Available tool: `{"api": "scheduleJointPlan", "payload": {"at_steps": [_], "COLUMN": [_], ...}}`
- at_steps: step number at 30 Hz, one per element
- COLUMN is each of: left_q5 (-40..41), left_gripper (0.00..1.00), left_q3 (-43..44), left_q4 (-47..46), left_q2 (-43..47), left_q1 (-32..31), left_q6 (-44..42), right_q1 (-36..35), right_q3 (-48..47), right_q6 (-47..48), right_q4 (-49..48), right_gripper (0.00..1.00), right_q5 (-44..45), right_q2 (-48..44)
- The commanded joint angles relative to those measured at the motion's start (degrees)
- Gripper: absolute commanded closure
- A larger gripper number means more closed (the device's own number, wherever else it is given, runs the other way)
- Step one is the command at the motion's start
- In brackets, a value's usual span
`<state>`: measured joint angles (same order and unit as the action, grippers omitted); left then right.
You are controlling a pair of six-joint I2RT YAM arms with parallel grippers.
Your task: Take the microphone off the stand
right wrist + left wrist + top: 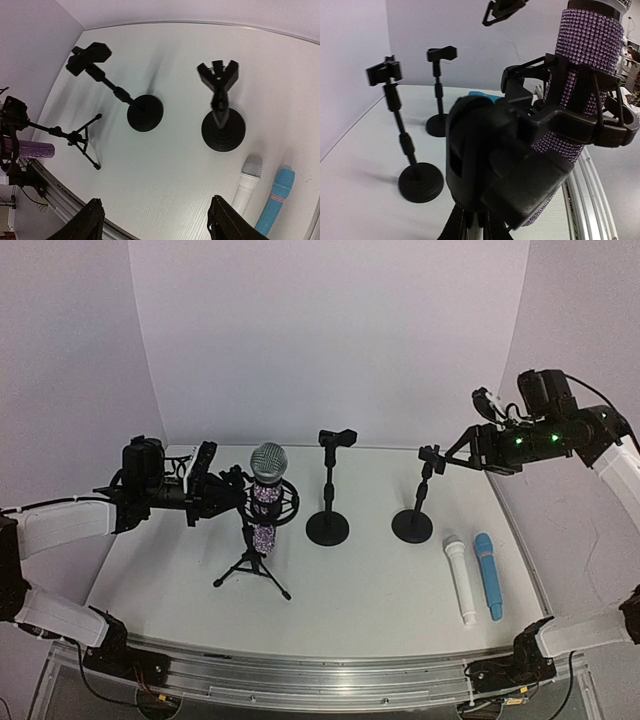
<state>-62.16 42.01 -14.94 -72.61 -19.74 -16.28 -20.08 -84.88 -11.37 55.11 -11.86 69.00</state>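
The microphone [267, 480] has a silver head and a purple glitter body. It stands upright in a black shock mount [287, 502] on a tripod stand [250, 565] at the left. My left gripper [228, 492] is right against the mount from the left. In the left wrist view the mount [600, 125] and its black joint [475, 155] fill the frame in front of the microphone [585, 65], and my fingers are hidden. My right gripper [458, 445] is open and empty, raised high at the right [156, 204]. The right wrist view shows the microphone [30, 149] far left.
Two empty round-base stands stand mid-table, one in the middle [328, 525] [145, 112] and one to the right [413, 523] [223, 129]. A white microphone [460, 580] [247, 182] and a blue one [488, 575] [275, 202] lie at the right front. A metal rail [320, 675] runs along the near edge.
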Motion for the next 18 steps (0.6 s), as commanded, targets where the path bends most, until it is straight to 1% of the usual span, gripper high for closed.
{"api": "scheduleJointPlan", "payload": {"at_steps": [1,5,9,14,18], "left_q5": [-3.0,-4.2,-4.6,-5.4,-6.91], "left_gripper": [1.0,1.0,1.0,1.0,1.0], "left_q3": [0.32,0.15,-0.57,-1.13,-0.86], "left_q4": [-7.0,-7.94,-9.59,-10.29,-10.4], "left_q2": [2.15,0.96,0.07,-0.1,-1.46], "left_q1": [-4.34,-6.96,-8.41,-8.72,-8.75], "left_q6": [0.12,-1.16,-2.04,-4.34,-4.55], "right_q1": [-9.96,-17.03,-25.18,-30.16,-32.42], "right_q3": [-6.93,-11.16,-12.9,-9.32,-9.32], "right_q6": [-6.79,-11.86,-14.12,-26.51,-35.55], "right_q4": [-2.37,-3.92,-9.02,-21.76,-24.3], "right_gripper": [0.31,0.3,0.31,0.31,0.32], "right_q5": [2.41,1.98,0.63,-5.48,-7.93], "right_q2": [3.46,8.95,14.28,19.94,25.78]}}
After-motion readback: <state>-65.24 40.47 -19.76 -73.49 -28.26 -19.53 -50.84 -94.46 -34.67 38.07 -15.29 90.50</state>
